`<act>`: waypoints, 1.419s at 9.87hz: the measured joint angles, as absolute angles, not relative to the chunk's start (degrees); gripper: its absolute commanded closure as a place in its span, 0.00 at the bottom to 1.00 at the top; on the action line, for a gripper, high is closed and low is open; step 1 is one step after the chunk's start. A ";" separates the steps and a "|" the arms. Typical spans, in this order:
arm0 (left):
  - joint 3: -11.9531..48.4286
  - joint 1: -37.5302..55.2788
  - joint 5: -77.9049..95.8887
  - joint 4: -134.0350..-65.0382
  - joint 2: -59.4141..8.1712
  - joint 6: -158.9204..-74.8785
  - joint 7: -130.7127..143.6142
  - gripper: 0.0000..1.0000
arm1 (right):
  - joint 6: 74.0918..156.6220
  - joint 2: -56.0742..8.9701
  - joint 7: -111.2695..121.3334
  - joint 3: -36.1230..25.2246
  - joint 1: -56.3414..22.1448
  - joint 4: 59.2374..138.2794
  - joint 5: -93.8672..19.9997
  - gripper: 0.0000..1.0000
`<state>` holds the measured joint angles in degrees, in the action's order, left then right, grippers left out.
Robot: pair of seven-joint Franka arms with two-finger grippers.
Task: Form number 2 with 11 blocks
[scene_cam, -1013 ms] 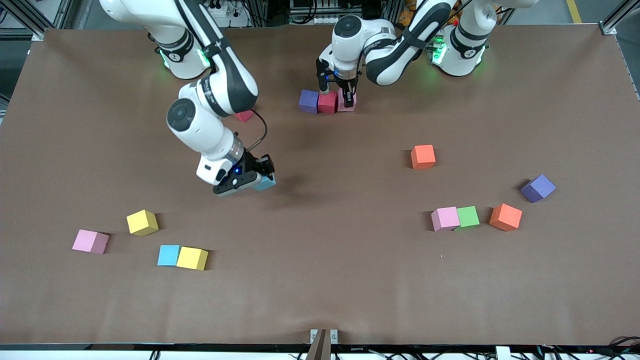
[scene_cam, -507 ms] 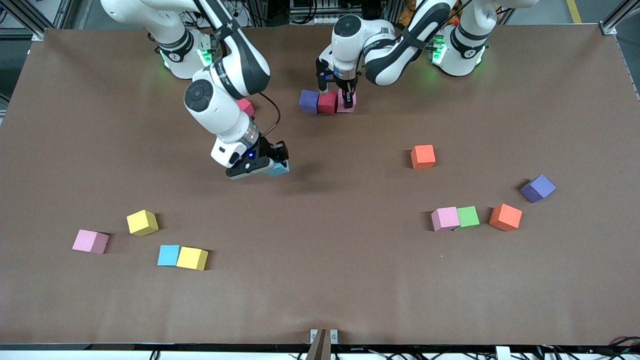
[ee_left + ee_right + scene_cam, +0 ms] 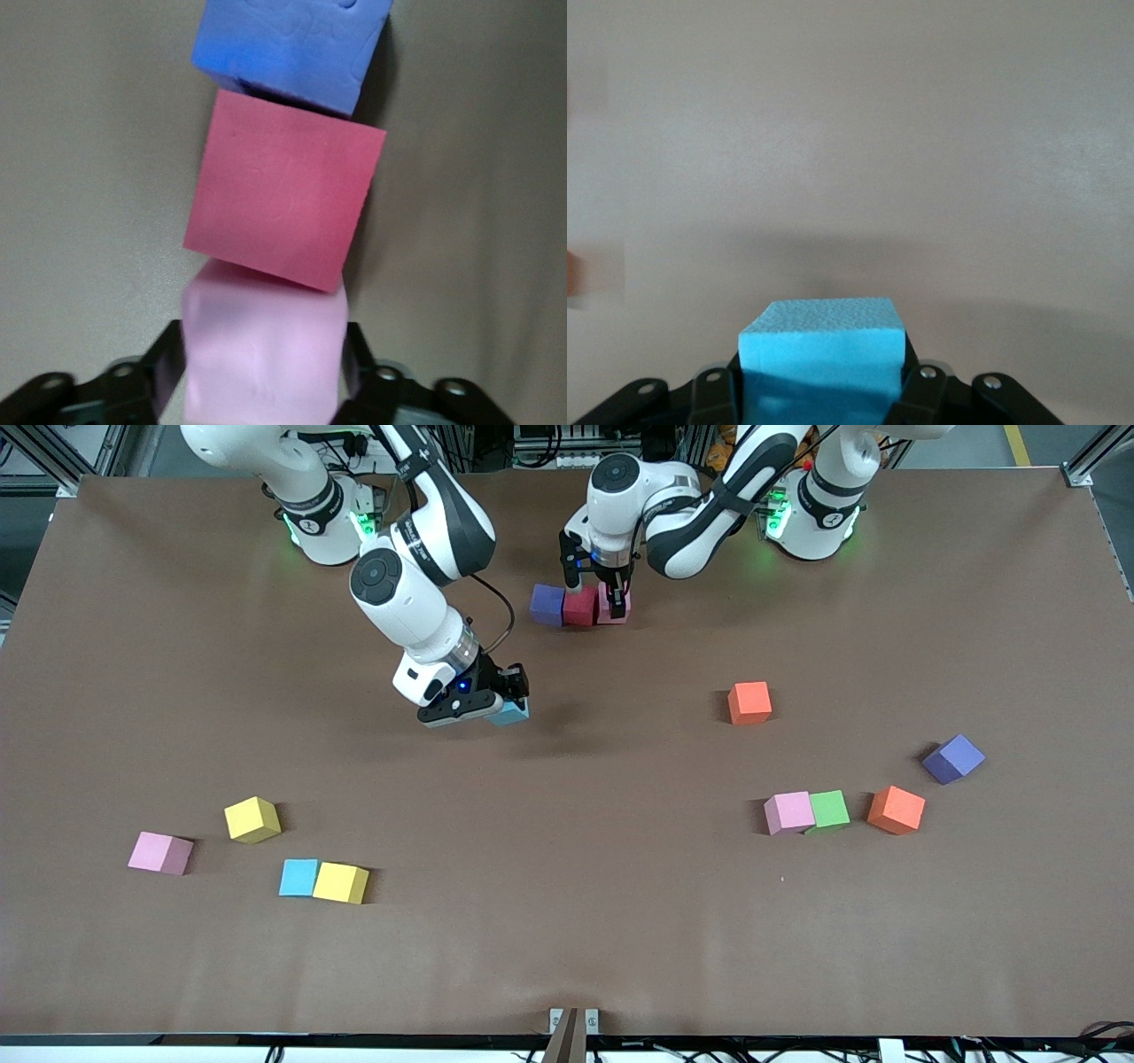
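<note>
Right gripper (image 3: 507, 701) raised (jaws clamped), left gripper (image 3: 601, 595) lowered

Thirteen blocks (image 3: 749, 702) are visible, though more may be hidden.

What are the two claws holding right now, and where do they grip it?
The right gripper pinches a light blue block by two opposite sides. Whether the left gripper grips the pink block cannot be told.

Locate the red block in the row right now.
In the front view, the red block sits on the table near the robots' bases, middle of a three-block row: the purple block touches it toward the right arm's end, the pink block toward the left arm's.
</note>
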<state>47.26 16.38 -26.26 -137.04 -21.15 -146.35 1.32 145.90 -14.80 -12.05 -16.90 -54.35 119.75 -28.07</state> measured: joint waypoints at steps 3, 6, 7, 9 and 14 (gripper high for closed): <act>47.20 16.29 -32.21 -136.46 -21.15 -146.39 1.99 0.00 | 146.21 -14.80 -15.51 -17.12 -55.45 119.87 -28.07 0.81; 47.16 16.09 -34.36 -136.09 -20.93 -146.39 2.06 0.00 | 146.81 -14.83 -20.87 -17.26 -58.06 120.27 -28.03 0.81; 47.16 15.97 -34.41 -136.08 -20.69 -146.39 2.09 0.00 | 147.02 -14.85 -22.35 -17.27 -58.69 120.61 -28.01 0.81; 47.28 15.92 -34.41 -136.17 -20.35 -146.39 3.33 0.00 | 147.12 -15.08 -25.12 -17.28 -59.29 120.98 -28.00 0.81; 54.26 16.03 -34.74 -140.24 -18.42 -146.38 25.01 0.00 | 147.12 -15.93 -35.36 -17.45 -62.79 121.23 -19.32 0.82</act>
<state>54.26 16.03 -34.74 -140.24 -18.42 -146.38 25.01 147.12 -15.93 -35.36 -17.45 -62.79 121.23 -19.32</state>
